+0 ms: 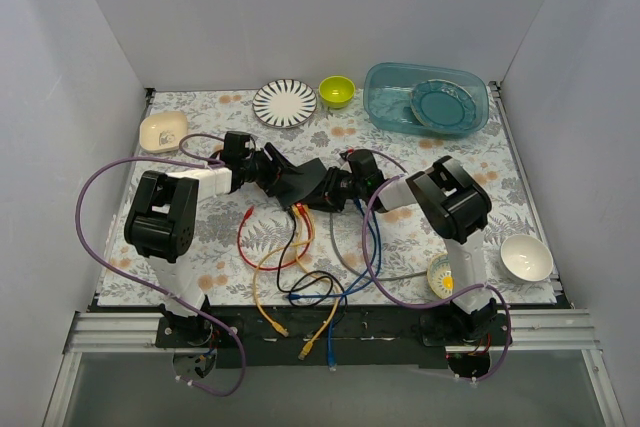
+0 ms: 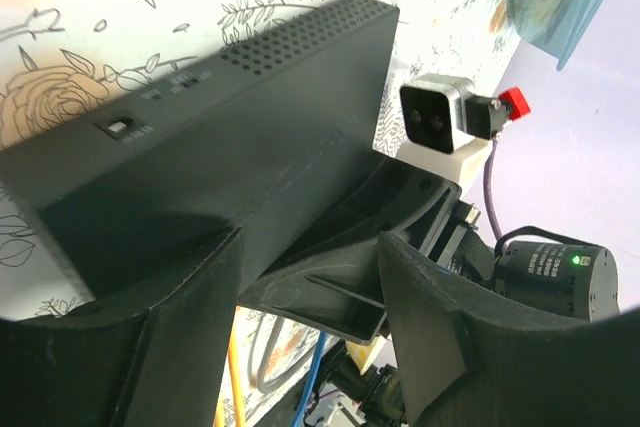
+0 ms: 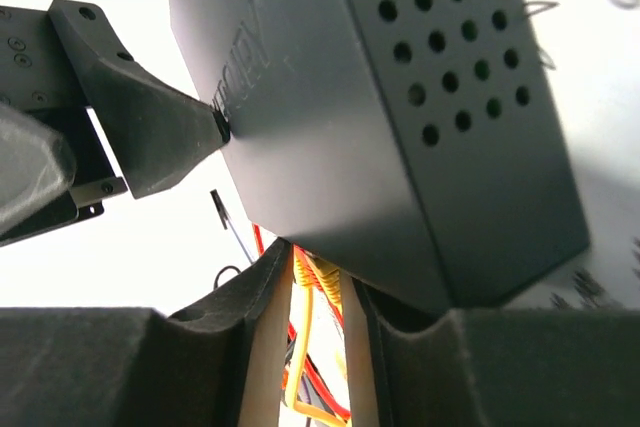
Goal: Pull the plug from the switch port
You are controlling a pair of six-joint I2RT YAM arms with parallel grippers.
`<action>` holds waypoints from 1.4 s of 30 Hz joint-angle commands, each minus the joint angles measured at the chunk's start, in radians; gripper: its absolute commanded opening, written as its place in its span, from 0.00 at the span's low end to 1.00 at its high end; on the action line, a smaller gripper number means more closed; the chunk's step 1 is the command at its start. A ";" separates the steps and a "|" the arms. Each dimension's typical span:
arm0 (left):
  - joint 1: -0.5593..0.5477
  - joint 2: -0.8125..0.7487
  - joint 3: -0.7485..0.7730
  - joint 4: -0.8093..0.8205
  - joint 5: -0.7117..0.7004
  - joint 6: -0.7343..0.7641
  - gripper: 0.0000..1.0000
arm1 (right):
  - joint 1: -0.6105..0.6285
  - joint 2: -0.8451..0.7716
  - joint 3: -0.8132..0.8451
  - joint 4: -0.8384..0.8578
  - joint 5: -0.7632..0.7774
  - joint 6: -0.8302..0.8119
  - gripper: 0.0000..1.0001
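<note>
Switch sits tilted near the middle of the counter, between 2 tools. Left tool touches the box's broad face with one fingertip, jaws part open. Right tool pinches the yellow plug at the socket edge, jaws narrow.

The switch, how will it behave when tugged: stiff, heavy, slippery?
Probably stiff: the switch has flat faces and sharp edges. Likely light, since its vent holes suggest a hollow shell. Its plugged cables may drag it sideways.
</note>
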 commanded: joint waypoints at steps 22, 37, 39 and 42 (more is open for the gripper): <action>-0.026 -0.195 -0.181 -0.018 0.088 0.020 0.56 | 0.048 0.037 -0.092 -0.001 0.050 -0.068 0.01; 0.028 -0.210 -0.134 -0.034 0.016 0.029 0.57 | -0.110 -0.278 -0.287 -0.243 0.218 -0.333 0.01; 0.048 -0.219 -0.097 -0.053 0.016 0.048 0.57 | -0.136 -0.324 -0.288 -0.273 0.232 -0.393 0.01; 0.069 -0.218 -0.063 -0.071 0.013 0.055 0.57 | -0.147 -0.349 -0.256 -0.308 0.239 -0.436 0.07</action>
